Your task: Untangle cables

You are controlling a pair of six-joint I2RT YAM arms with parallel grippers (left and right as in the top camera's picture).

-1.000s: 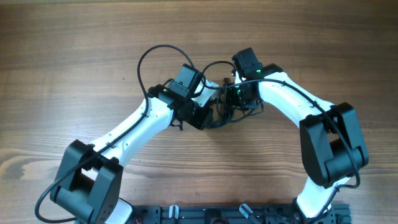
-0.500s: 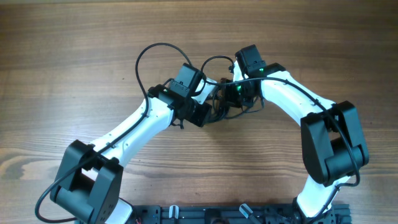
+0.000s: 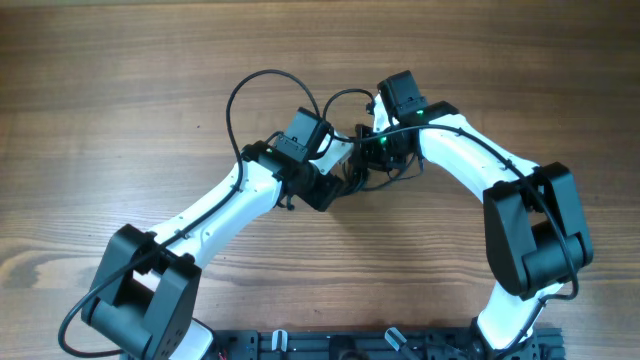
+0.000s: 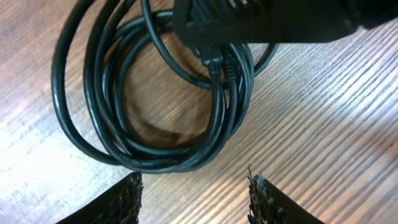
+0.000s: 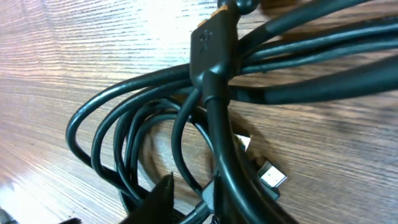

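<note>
Lying just right of the released left claw (image 4: 196, 190), thin black looped cables (image 4: 219, 118) bunch; right claw's (image 3: 372, 155) grip I cannot tell.

We've got the cables (image 3: 352, 180) boxed in from 2 sides: left gripper (image 4: 196, 193) right up against them on the left, right gripper (image 3: 374, 163) on the right. Above them 2 wire loops (image 3: 265, 74) arc over the wood. Below the cables, bare table (image 3: 380, 260) between both arms is open.
</note>
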